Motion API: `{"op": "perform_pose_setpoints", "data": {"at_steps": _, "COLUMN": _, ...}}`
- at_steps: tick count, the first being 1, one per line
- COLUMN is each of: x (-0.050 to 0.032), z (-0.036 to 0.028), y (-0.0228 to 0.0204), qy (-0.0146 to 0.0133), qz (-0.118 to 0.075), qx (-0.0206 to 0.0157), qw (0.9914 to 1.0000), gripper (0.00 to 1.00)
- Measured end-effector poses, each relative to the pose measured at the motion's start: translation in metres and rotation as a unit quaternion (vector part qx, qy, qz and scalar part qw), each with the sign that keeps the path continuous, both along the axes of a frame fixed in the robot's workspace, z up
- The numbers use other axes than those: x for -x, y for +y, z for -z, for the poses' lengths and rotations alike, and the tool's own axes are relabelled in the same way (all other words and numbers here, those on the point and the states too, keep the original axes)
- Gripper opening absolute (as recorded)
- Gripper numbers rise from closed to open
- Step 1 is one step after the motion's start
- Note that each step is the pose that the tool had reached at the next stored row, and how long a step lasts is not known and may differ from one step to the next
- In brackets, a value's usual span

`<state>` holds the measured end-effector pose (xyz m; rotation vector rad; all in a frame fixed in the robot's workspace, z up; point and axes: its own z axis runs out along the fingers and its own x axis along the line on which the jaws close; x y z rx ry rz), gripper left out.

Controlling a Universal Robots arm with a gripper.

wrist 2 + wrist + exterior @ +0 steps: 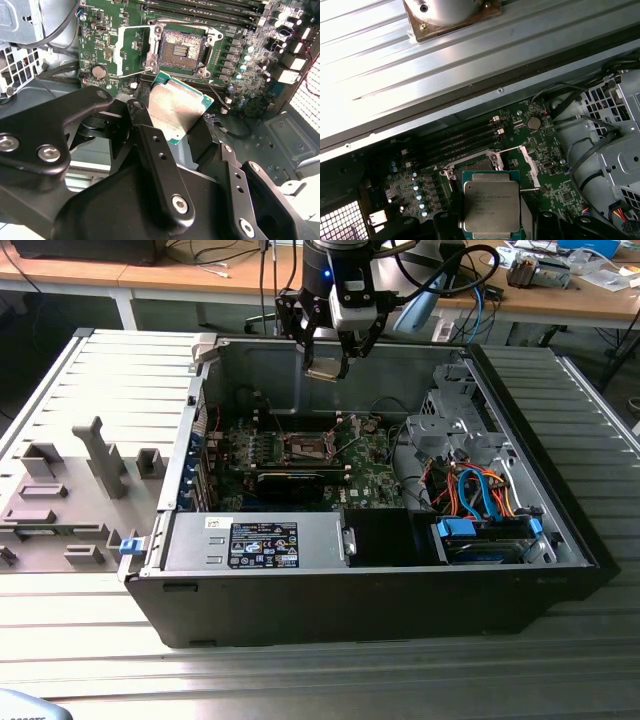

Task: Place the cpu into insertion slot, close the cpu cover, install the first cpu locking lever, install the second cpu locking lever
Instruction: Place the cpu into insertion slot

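Observation:
My gripper (327,358) hangs above the rear of the open computer case, shut on the cpu (324,371). In both wrist views the silvery square cpu (175,107) (491,207) sits tilted between the black fingers (150,145), held by its edges. Below it on the green board lies the insertion slot (181,47) (305,448), uncovered, its brownish contact field showing. The cpu cover (131,50) (526,160) stands swung open beside the slot. In the first wrist view the cpu hides part of the slot (477,162).
A long black card (290,481) lies just in front of the slot. The drive cage (445,430) and blue and orange cables (480,495) fill the exterior view's right of the case. A labelled power supply (262,543) sits at the front. A grey fixture plate (80,490) lies outside on the left.

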<state>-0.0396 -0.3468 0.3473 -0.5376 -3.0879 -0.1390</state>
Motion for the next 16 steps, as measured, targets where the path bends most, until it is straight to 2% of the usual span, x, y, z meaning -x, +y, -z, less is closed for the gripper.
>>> {"op": "perform_pose_setpoints", "data": {"at_steps": 16, "x": 0.0000, "z": 0.0000, "y": 0.0000, "qy": 0.0000, "qz": 0.006, "qx": 0.0000, "qw": 0.99998, "gripper": 0.55}}
